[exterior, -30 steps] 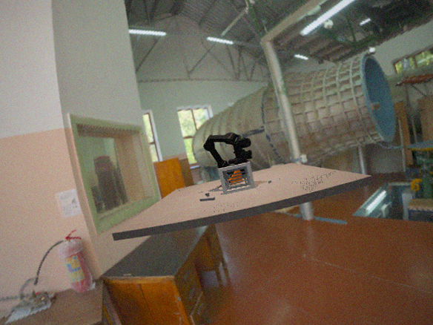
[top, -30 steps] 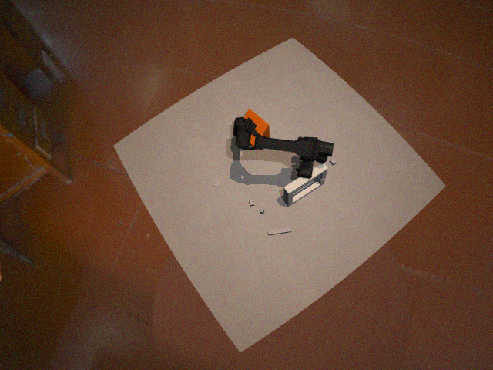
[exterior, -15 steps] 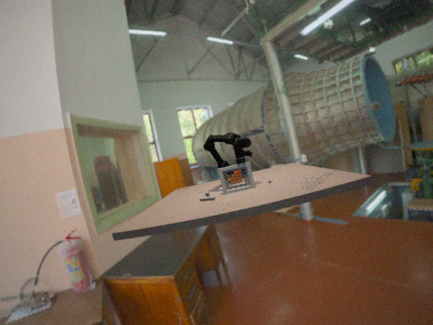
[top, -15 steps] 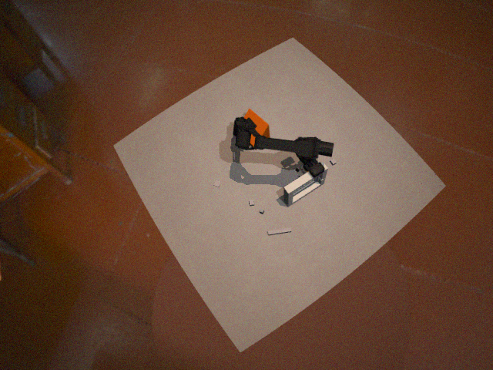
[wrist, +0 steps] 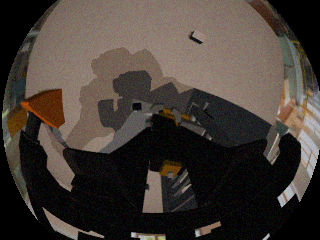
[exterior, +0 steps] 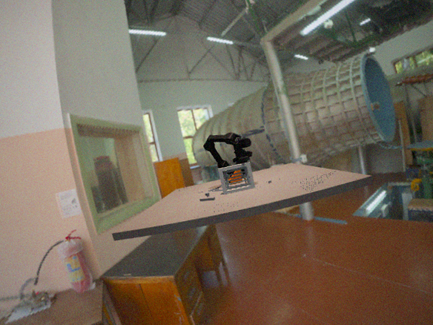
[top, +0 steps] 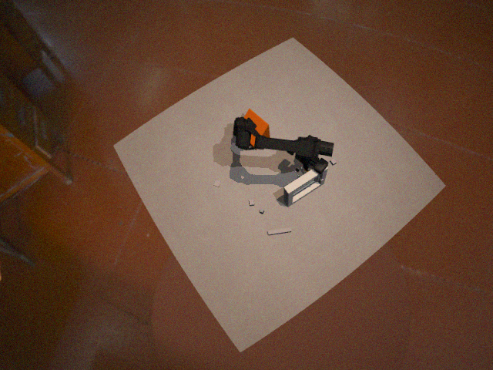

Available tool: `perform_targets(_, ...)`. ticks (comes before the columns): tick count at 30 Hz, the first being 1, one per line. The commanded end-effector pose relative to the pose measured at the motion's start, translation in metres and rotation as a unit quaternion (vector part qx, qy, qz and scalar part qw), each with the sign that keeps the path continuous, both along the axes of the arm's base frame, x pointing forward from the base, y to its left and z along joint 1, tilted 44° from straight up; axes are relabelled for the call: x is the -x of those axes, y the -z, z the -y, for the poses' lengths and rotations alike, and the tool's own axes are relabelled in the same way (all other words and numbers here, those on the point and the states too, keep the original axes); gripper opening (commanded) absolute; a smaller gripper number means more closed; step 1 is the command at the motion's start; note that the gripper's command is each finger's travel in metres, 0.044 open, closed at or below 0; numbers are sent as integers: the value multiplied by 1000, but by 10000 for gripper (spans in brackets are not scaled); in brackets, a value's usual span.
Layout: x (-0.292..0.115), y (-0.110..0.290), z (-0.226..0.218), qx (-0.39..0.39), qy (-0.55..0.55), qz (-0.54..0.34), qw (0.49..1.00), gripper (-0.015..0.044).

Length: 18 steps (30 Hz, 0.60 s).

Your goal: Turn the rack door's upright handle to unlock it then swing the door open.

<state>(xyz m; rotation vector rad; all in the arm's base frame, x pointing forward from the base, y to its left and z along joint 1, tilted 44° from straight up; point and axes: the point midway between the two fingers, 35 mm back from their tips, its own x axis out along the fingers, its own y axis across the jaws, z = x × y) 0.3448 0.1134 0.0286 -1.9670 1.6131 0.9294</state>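
Note:
The rack is a light grey upright frame with bars inside, standing on the table. My gripper is above and behind it, pointing down at the door side. In the wrist view the door handle, an orange-yellow upright piece, shows between the dark fingers, and the gripper is shut on it. The fingers stand turned at an angle across the rack. The door is mostly hidden by the gripper and the rack; I cannot tell how far it is open.
A thin bar lies in front of the rack. Small blocks lie to its left. Another block lies beyond its right end. An orange wedge stands by the arm's base.

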Motion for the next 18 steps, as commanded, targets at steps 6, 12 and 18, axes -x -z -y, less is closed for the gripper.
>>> perform_targets(6,-1,-1,2,4,-6,-5,1000,247)
perform_targets(12,-1,-1,2,-2,39,37,999,283)
perform_targets(18,-1,-1,2,-17,145,138,980,283)
